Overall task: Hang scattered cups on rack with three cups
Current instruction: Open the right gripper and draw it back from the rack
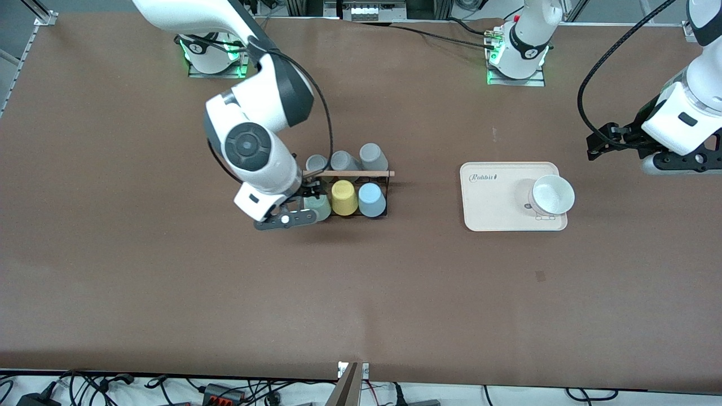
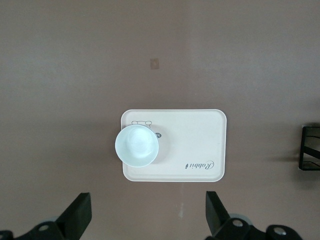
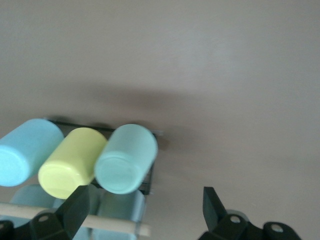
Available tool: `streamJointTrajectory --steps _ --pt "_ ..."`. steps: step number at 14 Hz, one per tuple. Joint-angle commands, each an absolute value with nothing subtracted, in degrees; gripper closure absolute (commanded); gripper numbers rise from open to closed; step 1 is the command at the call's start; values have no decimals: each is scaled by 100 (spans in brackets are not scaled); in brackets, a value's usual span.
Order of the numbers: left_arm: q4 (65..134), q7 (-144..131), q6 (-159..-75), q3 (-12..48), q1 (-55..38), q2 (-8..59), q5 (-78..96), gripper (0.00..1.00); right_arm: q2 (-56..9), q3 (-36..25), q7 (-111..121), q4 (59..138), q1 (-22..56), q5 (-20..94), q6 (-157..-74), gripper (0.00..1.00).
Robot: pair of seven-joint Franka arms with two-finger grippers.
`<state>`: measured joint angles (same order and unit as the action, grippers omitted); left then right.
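Observation:
The black wire rack [image 1: 389,192] with its wooden rod [image 1: 350,173] stands mid-table. On its row nearer the front camera hang the pale mint cup [image 1: 320,208], a yellow cup [image 1: 344,197] and the light blue cup [image 1: 371,199]. My right gripper [image 1: 309,192] hovers open over the rack's end by the mint cup [image 3: 127,160], holding nothing. The right wrist view shows the blue cup [image 3: 27,152], the rod [image 3: 110,226] and that gripper [image 3: 145,202]. My left gripper [image 1: 598,144] waits open and empty above the table at the left arm's end [image 2: 148,207].
Three grey cups [image 1: 342,160] fill the rack's row farther from the front camera. A beige tray [image 1: 491,208] lies toward the left arm's end, with a white bowl [image 1: 553,194] on it. In the left wrist view the tray [image 2: 195,140] and bowl [image 2: 136,145] show.

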<state>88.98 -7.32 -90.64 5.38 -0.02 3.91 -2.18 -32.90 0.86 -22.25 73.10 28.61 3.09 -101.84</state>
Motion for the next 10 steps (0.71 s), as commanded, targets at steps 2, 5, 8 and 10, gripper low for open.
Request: streamJointTrajectory --steps 2,5,8,10 --pt "8868 -642 -8965 536 18 325 -132 0 -2779 149 -2119 7339 2103 246 -9940 0" --pt "8868 -650 -8991 536 9 325 -132 0 -2602 123 -1969 7321 1636 229 -9652 0" --pt "8868 -650 -9000 536 9 334 -132 0 -2417 123 -1716 7023 1284 62 -9335 0" --pt "8868 -650 -9000 536 9 334 -132 0 -2242 132 -1364 7005 942 79 -9351 0"
